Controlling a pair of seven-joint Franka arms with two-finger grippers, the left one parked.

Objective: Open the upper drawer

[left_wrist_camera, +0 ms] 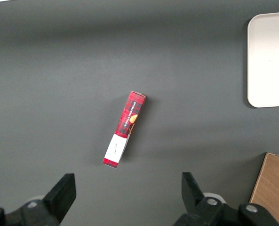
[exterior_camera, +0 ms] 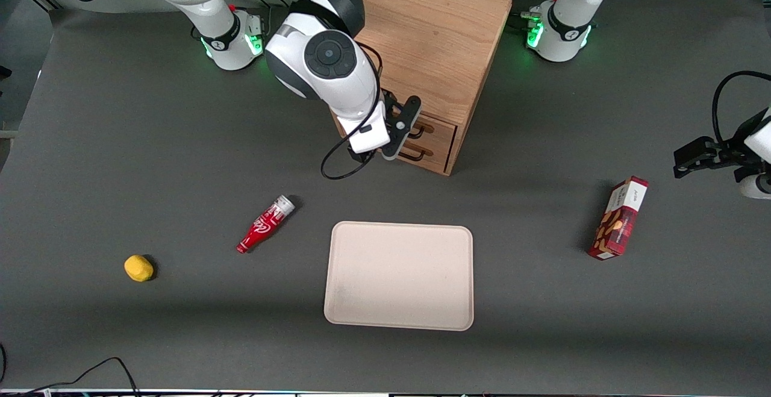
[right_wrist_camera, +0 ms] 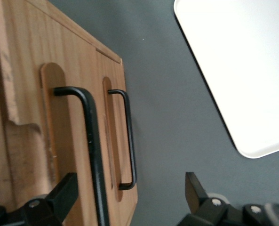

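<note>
The right arm's gripper [exterior_camera: 402, 135] sits at the front of the wooden cabinet [exterior_camera: 433, 41], in the upper middle of the front view, level with the two drawer fronts. Its fingers are spread wide, one fingertip [right_wrist_camera: 64, 190] against the wood beside the upper drawer's black wire handle [right_wrist_camera: 92, 150], the other fingertip [right_wrist_camera: 193, 186] out over the dark table [right_wrist_camera: 167, 122]; nothing is gripped. The upper drawer [exterior_camera: 435, 127] looks flush with the cabinet face, and the lower drawer [exterior_camera: 429, 151] sits just beneath it with its own handle [right_wrist_camera: 128, 141].

Nearer the camera than the cabinet lies a cream tray [exterior_camera: 399, 275], near the frame's centre. A small red bottle [exterior_camera: 265, 224] lies on its side at lower left, and a yellow lump [exterior_camera: 138, 267] farther toward the left edge. A red snack box [exterior_camera: 619, 217] rests at right, toward the parked arm's end
</note>
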